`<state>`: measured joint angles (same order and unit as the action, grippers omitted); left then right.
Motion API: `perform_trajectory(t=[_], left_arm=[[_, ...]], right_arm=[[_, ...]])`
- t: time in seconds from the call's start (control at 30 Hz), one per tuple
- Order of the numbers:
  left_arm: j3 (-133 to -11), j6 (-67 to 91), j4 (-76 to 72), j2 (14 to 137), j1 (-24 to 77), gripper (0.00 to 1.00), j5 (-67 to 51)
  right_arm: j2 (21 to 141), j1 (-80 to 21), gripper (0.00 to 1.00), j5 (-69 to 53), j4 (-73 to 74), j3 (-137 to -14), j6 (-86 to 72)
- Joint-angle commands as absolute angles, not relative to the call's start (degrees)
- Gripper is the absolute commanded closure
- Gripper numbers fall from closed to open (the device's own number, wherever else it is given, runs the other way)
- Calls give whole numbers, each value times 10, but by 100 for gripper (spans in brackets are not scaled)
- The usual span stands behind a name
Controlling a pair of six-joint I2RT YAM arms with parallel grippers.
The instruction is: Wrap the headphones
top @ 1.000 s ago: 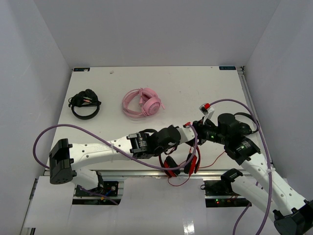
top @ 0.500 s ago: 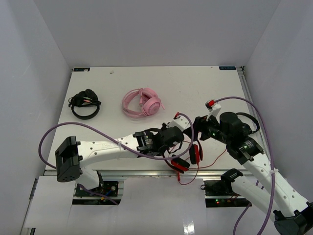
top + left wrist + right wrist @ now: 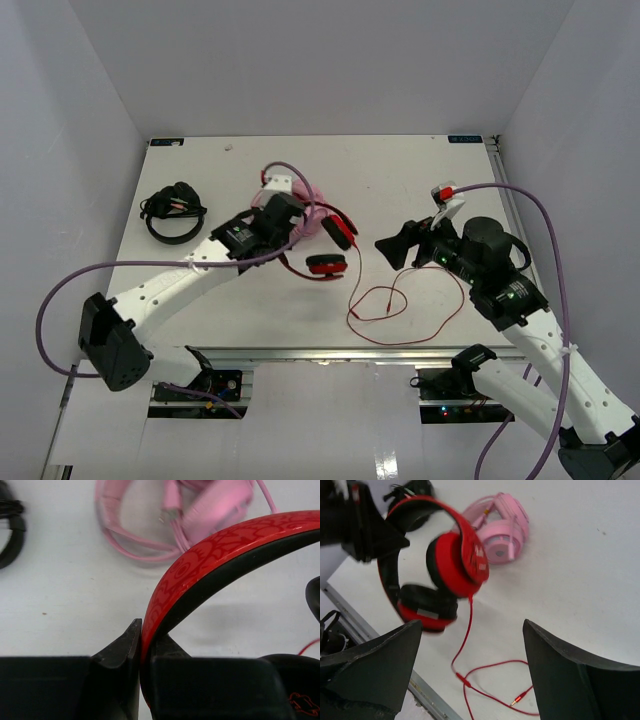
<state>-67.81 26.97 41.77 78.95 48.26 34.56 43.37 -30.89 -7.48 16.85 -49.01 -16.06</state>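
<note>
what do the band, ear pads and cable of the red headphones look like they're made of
On the headphones, the band looks like hard plastic: glossy red outside with a printed pattern, matte black inside. The ear pads seem to be soft leatherette, black with a dull sheen. The cable looks like thin red rubbery plastic, lying in loose loops.

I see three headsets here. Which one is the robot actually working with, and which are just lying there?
In the job: red headphones, clamped at the band by the left gripper.
Lying about: pink headphones, black headphones.
</note>
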Motion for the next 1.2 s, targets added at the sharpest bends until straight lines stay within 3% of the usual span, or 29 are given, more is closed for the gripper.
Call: perform_trajectory(t=[0.0,0.17,0.3,0.53,0.97,1.17], left_arm=[[-766,281,408,718,394,100,308],[-884,284,429,702,389,100,288],[-919,288,446,691,389,100,266],[-922,289,446,643,389,100,271],[-935,294,450,605,389,100,282],[-960,299,456,588,389,100,276]], right_arm=[[375,-309,13,-178,37,-411,-126],[354,-309,13,-258,-138,-313,-132],[398,-315,13,-257,-194,-291,-127],[492,-323,14,-215,-229,-297,-66],[528,-345,16,-171,-358,-223,-25],[600,-345,17,-190,-475,-197,-46]])
